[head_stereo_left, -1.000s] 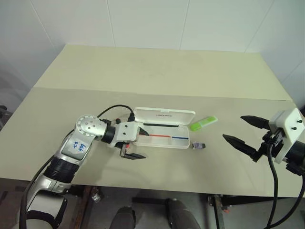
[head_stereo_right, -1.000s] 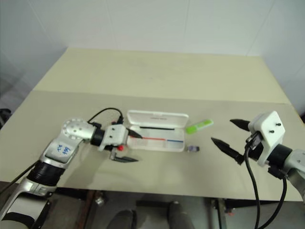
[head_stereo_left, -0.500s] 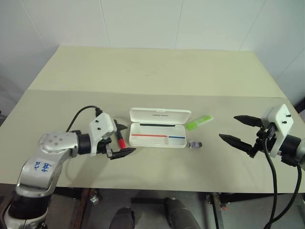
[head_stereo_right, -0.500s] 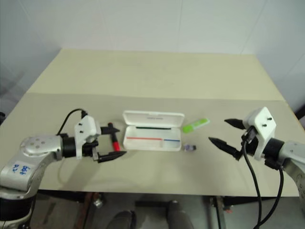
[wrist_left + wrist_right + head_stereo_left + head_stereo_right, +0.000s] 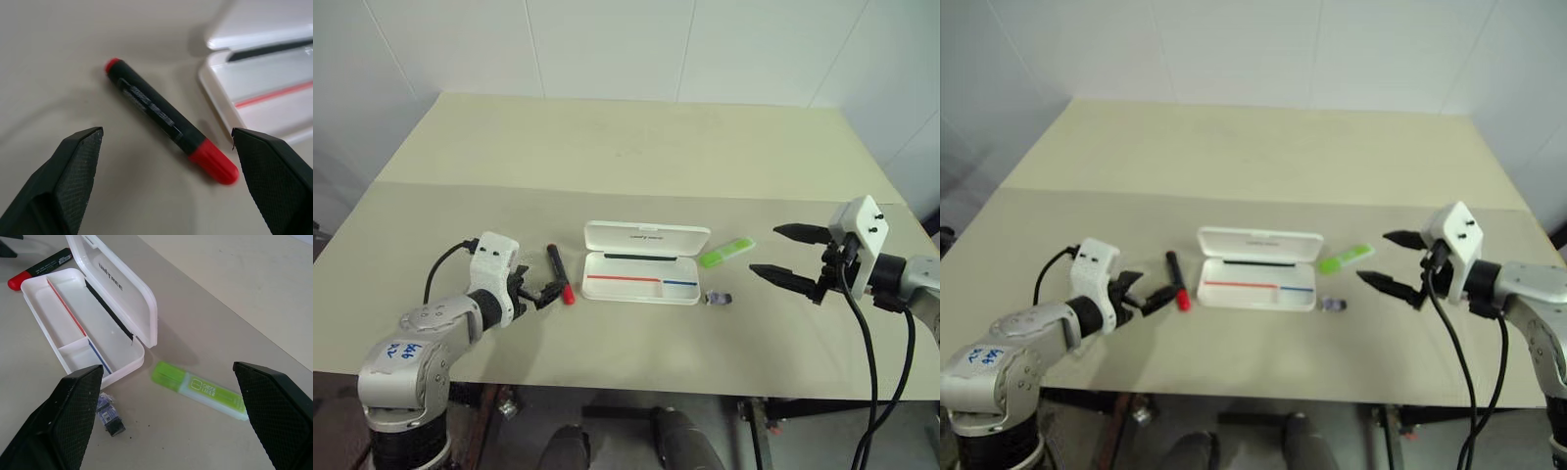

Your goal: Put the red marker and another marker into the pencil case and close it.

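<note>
Left wrist view has the left claw (image 5: 166,181) spread wide and empty, framing the red marker (image 5: 168,125), which lies flat on the table (image 5: 607,147) just beside the case (image 5: 642,264), toward the table's left edge. The marker is round; a skewed pinch could roll it or knock it against the case wall. The right claw (image 5: 176,416), also spread and empty, faces the highlighter (image 5: 198,390), which lies beside the open case, toward the right edge. A small grey-purple object (image 5: 108,413) sits near the case's front corner and could be bumped. The raised lid may snag a low approach.

Highlighter (image 5: 199,390) label print too small
</note>
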Controlling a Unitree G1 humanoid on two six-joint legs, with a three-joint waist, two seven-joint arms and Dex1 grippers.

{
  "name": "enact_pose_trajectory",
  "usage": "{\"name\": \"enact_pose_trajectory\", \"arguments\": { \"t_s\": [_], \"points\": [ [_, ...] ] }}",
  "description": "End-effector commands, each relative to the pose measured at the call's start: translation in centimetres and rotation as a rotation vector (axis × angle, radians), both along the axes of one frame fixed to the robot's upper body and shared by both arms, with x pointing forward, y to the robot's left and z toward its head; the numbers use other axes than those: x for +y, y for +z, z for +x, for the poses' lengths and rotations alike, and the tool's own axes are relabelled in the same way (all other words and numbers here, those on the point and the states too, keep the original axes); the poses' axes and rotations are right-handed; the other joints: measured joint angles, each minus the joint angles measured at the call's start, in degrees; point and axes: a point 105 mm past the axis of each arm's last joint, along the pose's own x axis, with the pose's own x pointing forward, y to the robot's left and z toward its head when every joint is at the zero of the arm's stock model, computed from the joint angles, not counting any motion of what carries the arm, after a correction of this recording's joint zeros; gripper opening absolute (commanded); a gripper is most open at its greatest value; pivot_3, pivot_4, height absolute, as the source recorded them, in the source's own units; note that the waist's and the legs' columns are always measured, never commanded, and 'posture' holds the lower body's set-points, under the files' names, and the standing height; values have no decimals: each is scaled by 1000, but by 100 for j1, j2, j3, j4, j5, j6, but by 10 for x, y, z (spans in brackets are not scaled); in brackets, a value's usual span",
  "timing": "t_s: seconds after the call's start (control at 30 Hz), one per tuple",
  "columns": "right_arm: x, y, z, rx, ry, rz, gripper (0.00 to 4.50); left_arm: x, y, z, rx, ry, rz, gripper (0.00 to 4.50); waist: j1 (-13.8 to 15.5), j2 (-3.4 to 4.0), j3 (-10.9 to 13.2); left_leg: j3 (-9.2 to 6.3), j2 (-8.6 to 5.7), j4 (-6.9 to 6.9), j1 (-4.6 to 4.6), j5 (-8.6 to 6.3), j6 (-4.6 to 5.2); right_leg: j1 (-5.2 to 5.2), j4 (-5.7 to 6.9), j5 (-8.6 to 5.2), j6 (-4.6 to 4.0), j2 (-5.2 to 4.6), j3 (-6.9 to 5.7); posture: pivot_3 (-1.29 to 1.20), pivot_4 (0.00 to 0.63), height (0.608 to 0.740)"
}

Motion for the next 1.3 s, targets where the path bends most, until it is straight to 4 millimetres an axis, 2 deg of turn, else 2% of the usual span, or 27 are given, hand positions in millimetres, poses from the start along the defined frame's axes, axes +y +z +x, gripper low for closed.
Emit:
{"name": "enact_pose_trajectory", "arguments": {
  "t_s": [0.03,0.17,0.33,0.8,0.9,0.97,1.1,1.3],
  "points": [
    [4,9,2,-42,29,-12,4500,5,7,9,-14,130,-5,4486,-1,-3,1,0,-1,0,-1,0,0,0,-1,1,2,0,0,0,150,740],
    [6,8,2,-40,40,-10,4500,0,3,24,54,248,-76,4486,9,-10,6,-4,-3,1,4,0,0,10,-6,3,4,0,0,0,150,740],
    [6,6,-1,-40,35,-9,4500,5,-9,28,151,299,-72,4486,-20,-13,7,-5,-3,-2,5,-7,-9,11,-12,4,7,0,0,0,150,740],
    [0,4,-8,-42,-1,-2,4500,-5,-28,43,292,226,-28,4486,-1,-12,7,-4,-9,2,49,0,-9,51,-18,4,8,-1,2,0,150,740],
    [0,4,-9,-45,-8,1,4500,-6,-33,47,332,228,-27,4486,-5,-11,7,-4,-10,1,87,1,-7,93,-28,-33,-59,-1,4,0,150,740],
    [0,5,-9,-48,-13,2,4500,-6,-37,50,362,227,-32,4486,-8,-3,3,-5,-10,1,104,4,-3,123,-58,-35,-63,0,4,0,150,740],
    [0,5,-9,-53,-18,5,4500,-7,-41,57,411,222,-34,3553,-8,25,-13,-8,-12,3,110,14,11,154,-137,-1,-46,-1,6,0,150,740],
    [-1,6,-11,-59,-29,8,4500,0,-39,64,427,269,-47,1575,0,36,-19,-10,-15,-4,100,12,8,160,-175,8,-49,-6,6,0,150,740]
  ]
}}
